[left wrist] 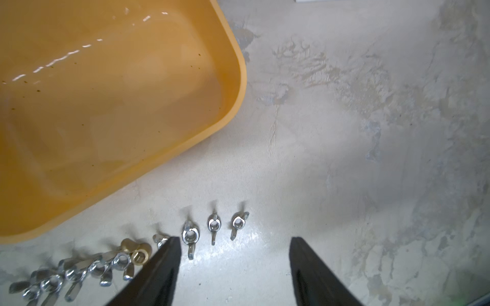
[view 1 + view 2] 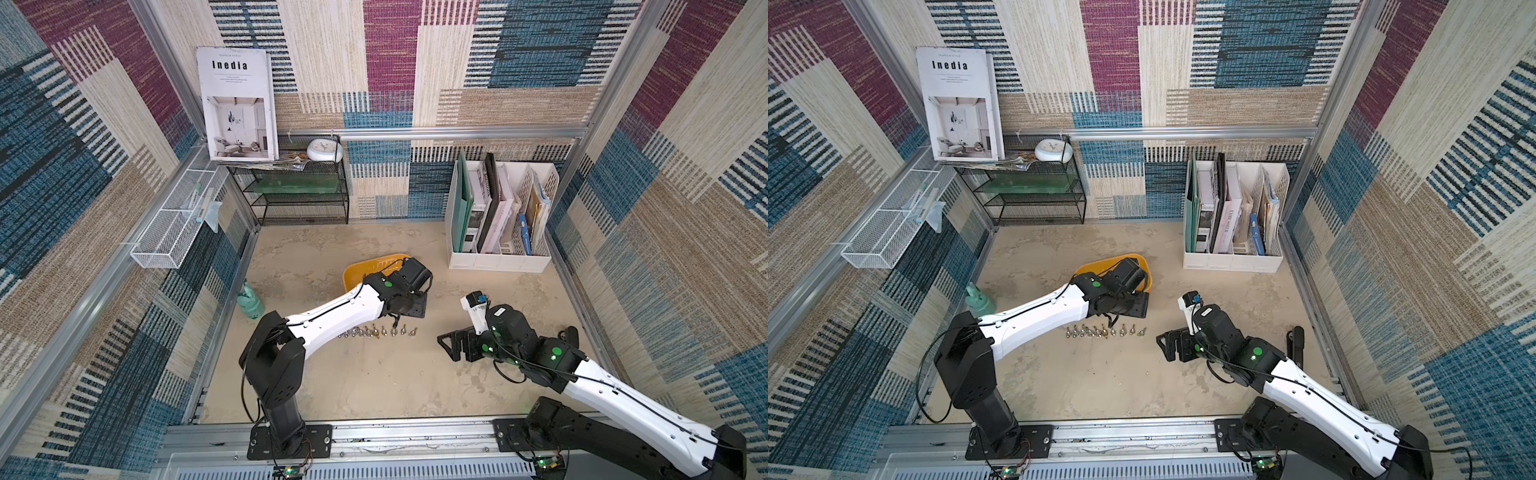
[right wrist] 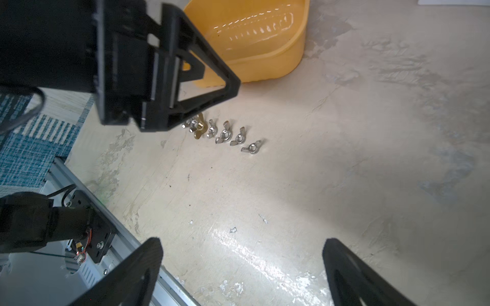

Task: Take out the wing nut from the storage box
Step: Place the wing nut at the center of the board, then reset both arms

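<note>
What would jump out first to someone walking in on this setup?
The bright yellow storage box near the middle of the table grabs the eye; no nut shows in the part of it that is visible. Beside it, toward the robot's bases, lies a row of wing nuts, mostly silver with a brass wing nut among them. The left gripper hovers open over one end of the row.
</note>
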Robot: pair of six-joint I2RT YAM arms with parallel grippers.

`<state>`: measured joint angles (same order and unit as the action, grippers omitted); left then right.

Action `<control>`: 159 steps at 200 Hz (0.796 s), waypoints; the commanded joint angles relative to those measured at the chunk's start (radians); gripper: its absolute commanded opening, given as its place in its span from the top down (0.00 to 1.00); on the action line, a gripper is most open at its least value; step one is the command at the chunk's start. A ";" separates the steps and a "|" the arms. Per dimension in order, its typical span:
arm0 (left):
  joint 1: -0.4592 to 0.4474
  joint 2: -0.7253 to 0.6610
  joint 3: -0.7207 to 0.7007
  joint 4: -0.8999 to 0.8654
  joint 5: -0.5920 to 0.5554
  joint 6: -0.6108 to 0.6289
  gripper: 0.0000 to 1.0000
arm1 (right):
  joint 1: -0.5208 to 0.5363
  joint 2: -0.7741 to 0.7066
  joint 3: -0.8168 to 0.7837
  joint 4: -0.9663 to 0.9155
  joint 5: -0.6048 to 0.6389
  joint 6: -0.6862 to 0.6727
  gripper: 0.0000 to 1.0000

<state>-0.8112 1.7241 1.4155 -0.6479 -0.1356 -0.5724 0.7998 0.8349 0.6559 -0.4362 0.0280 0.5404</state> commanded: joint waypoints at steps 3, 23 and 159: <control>0.034 -0.049 0.004 -0.038 -0.035 0.020 0.10 | 0.000 0.021 0.013 0.026 0.172 0.030 0.01; 0.080 -0.094 -0.008 -0.056 -0.049 0.024 0.05 | -0.002 0.039 0.023 0.047 0.317 0.037 0.01; 0.475 -0.392 -0.437 0.221 -0.350 0.141 0.01 | -0.314 0.323 -0.164 0.798 0.684 -0.443 0.01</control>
<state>-0.3954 1.3605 1.0489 -0.5491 -0.3981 -0.4713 0.5385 1.0832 0.4946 0.1452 0.7212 0.2127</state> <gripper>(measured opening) 0.991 0.993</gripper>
